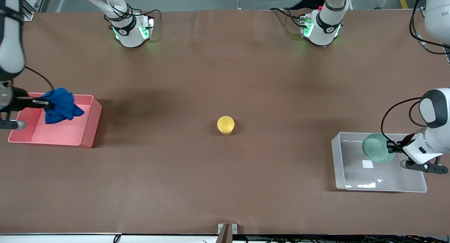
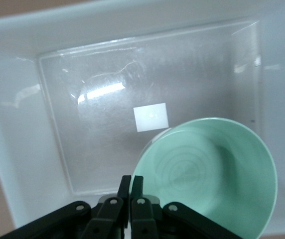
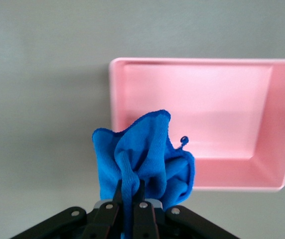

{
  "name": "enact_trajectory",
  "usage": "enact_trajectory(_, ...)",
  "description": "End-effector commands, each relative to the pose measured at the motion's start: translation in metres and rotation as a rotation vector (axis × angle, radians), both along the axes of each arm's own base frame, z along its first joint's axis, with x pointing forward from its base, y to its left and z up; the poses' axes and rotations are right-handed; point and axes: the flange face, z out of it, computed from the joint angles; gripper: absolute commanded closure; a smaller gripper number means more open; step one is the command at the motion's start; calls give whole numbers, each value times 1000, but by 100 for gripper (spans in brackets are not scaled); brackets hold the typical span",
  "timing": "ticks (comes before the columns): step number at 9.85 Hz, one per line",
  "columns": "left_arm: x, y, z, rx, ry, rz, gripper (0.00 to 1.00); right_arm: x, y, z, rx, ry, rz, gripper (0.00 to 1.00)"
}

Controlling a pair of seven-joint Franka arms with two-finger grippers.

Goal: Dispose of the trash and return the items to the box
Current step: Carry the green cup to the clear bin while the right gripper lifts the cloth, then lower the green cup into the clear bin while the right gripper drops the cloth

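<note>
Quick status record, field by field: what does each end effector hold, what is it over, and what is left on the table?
left end effector: shut on the mint bowl rim, over the clear tub
right end effector: shut on the blue rag, over the pink bin
yellow cup: upright at mid-table, untouched
clear tub contents: only its white label
pink bin contents: nothing seen

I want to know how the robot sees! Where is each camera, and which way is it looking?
Front view: high across the table, facing both arm bases; sees the yellow cup.
Left wrist view: on the left arm, looking down into the clear tub; left gripper pinches the green bowl.
Right wrist view: on the right arm, looking down over the pink bin; right gripper pinches the blue rag.
Front and wrist views share tub, bowl, bin, rag.
</note>
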Motion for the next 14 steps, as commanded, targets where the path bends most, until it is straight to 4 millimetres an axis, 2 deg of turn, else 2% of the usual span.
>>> enact_trajectory(1,-2,-14,-54,-40,54,-7,99,-9,-29,-66,-7,-22,75,96)
enact_trajectory(2,-6,-25,-70,-77,71,2,96,-17,-31,-93,-16,-43,81,96)
enact_trajectory(3,-13,-29,-85,-88,67,3,81,-29,-35,-119,-14,-42,96,95)
enact_trajectory(4,-13,-31,-85,-89,49,-13,38,-37,-35,-135,-16,-51,95,92)
enact_trajectory(5,-7,-38,-71,-97,22,-27,0,-41,-32,-143,-10,-46,92,90)
enact_trajectory(6,4,-54,-28,-108,-27,-37,0,-39,-30,-151,-9,-33,100,59)
enact_trajectory(7,8,-75,9,-105,-31,-35,0,-36,-27,-152,-10,-33,107,1)
enact_trajectory(8,6,-122,38,-107,-15,12,0,-29,-23,-141,-15,-43,105,0)
enact_trajectory(9,-3,-179,59,-105,5,99,0,-22,-18,-123,-6,-25,94,0)
enact_trajectory(10,-16,-246,63,-99,37,189,0,-6,-12,-88,-7,-3,48,0)
enact_trajectory(12,-50,-366,52,-63,57,302,0,14,6,-4,-13,52,-49,0)
enact_trajectory(13,-67,-406,38,-25,37,350,0,16,12,32,-17,32,-71,0)
enact_trajectory(14,-87,-451,13,-43,16,432,0,8,16,71,-20,-14,-98,0)
